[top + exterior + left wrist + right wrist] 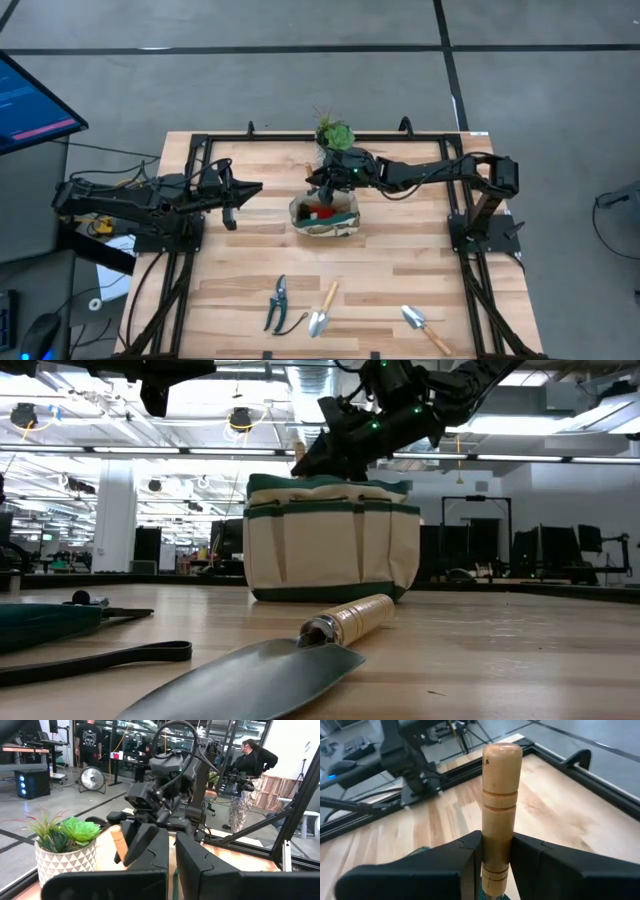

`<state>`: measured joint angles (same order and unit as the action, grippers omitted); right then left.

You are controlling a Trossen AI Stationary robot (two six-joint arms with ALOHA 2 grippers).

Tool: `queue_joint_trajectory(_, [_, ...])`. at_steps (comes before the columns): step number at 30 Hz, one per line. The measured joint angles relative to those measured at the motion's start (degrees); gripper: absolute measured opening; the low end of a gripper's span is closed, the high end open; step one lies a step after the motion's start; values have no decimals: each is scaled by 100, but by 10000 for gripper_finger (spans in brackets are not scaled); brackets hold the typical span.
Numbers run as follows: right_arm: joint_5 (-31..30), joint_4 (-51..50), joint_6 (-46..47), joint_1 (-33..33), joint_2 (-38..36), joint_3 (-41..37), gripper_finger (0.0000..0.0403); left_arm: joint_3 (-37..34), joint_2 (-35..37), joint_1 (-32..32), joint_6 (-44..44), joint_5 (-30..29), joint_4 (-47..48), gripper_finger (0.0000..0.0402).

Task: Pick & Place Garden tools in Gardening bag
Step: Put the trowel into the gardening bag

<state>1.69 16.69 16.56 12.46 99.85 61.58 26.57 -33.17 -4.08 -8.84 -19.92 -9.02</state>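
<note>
At the high view's centre, the right gripper (322,186) is clamped on a wooden-handled tool (500,800) over the gardening bag (326,216); the placing step is in hand. Next: lower, then release. The left gripper (250,190) waits left of centre, fingers near together. Pruning shears (277,301) and two trowels (322,311) lie along the lower edge.

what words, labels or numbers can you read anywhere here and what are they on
No text can be read in any view.
Monitor beside the table: coloured lines on the screen, too small to read.
Person's dark shirt in the room behind: a pale graphic, too blurred to read.
Gardening bag: plain fabric, no label showing.
Wooden handle clamped in the right gripper: grooves only, no brand mark.
</note>
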Motion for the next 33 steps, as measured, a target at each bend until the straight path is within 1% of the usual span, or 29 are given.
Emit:
queue_joint_trajectory(2, [1, 22, 0, 3, 0, 0, 62, 0, 0, 2, 0, 0, 0, 2])
queue_joint_trajectory(6, [150, 376, -2, -81, 0, 3, 62, 0, -2, 2, 0, 0, -2, 2])
queue_joint_trajectory(10, [157, 229, 0, -93, 36, -17, 62, 0, 0, 2, 0, 0, -3, 2])
queue_joint_trajectory(14, [134, 237, 44, -102, 111, -189, 62, 0, 0, 2, 0, -2, -4, 2])
queue_joint_trajectory(22, [179, 754, 188, -65, 103, -495, 62, 0, 0, 1, -2, -1, -4, 2])
queue_joint_trajectory(33, [320, 684, 197, -155, 251, -516, 62, 0, 0, 2, -2, 0, -7, 2])
